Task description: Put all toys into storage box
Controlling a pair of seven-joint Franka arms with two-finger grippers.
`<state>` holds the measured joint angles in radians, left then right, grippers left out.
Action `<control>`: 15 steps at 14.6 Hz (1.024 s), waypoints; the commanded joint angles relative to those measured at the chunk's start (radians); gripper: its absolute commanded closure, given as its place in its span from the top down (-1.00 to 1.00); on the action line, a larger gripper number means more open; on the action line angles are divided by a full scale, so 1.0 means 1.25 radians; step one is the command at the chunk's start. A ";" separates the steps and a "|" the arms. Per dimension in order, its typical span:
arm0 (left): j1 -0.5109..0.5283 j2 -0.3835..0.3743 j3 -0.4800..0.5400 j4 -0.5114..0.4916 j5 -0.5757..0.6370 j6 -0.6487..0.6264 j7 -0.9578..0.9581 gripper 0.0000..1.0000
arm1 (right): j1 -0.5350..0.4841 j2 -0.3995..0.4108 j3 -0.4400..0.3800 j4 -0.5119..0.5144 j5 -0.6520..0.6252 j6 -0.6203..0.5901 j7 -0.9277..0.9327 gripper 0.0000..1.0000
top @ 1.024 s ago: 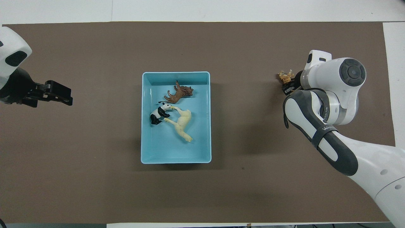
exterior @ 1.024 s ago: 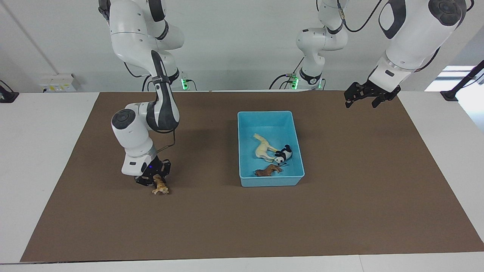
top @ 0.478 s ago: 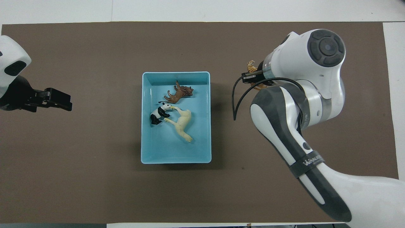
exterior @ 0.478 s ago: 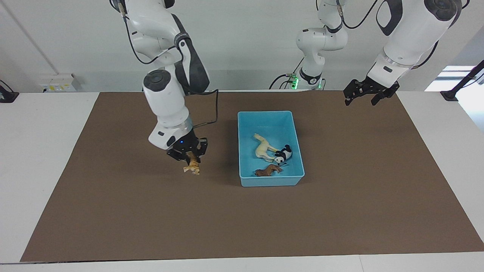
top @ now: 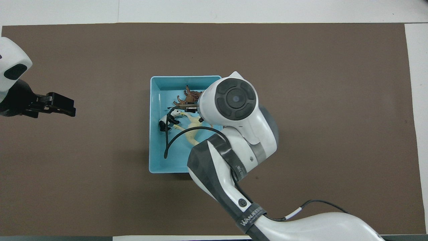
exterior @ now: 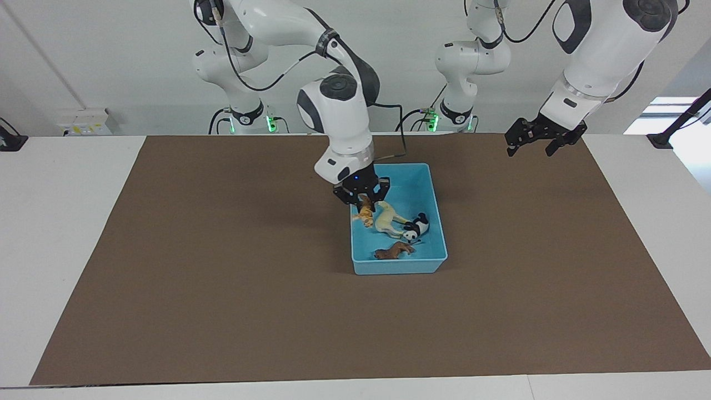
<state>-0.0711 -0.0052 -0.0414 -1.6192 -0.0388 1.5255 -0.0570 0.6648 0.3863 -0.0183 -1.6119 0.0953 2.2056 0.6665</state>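
The light-blue storage box sits mid-table on the brown mat. In it lie the cream camel, the black-and-white panda and the brown animal. My right gripper is shut on the orange striped tiger and holds it in the air over the box's edge toward the right arm's end, just beside the camel. In the overhead view the right arm covers the tiger and gripper; the box, panda and brown animal show. My left gripper waits open, raised over the mat.
The brown mat covers most of the white table. The left gripper hangs over the mat toward the left arm's end of the table. The right arm's cable loops above the box.
My right gripper has lifted the tiger off the mat and carried it from the right arm's end of the table to above the box's edge. The left arm has barely moved.
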 commanded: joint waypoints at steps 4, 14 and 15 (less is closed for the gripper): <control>0.004 -0.024 -0.001 -0.030 0.010 0.019 0.009 1.00 | 0.004 0.065 -0.007 0.082 -0.009 -0.012 0.019 1.00; 0.004 -0.024 -0.001 -0.030 0.010 0.020 0.009 1.00 | -0.212 -0.104 -0.022 0.078 -0.059 -0.277 -0.259 1.00; 0.004 -0.024 -0.001 -0.030 0.010 0.020 0.009 1.00 | -0.250 -0.119 -0.023 0.077 -0.059 -0.282 -0.269 1.00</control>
<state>-0.0712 -0.0052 -0.0414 -1.6193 -0.0387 1.5278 -0.0570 0.4368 0.2855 -0.0608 -1.4931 0.0138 1.8772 0.3884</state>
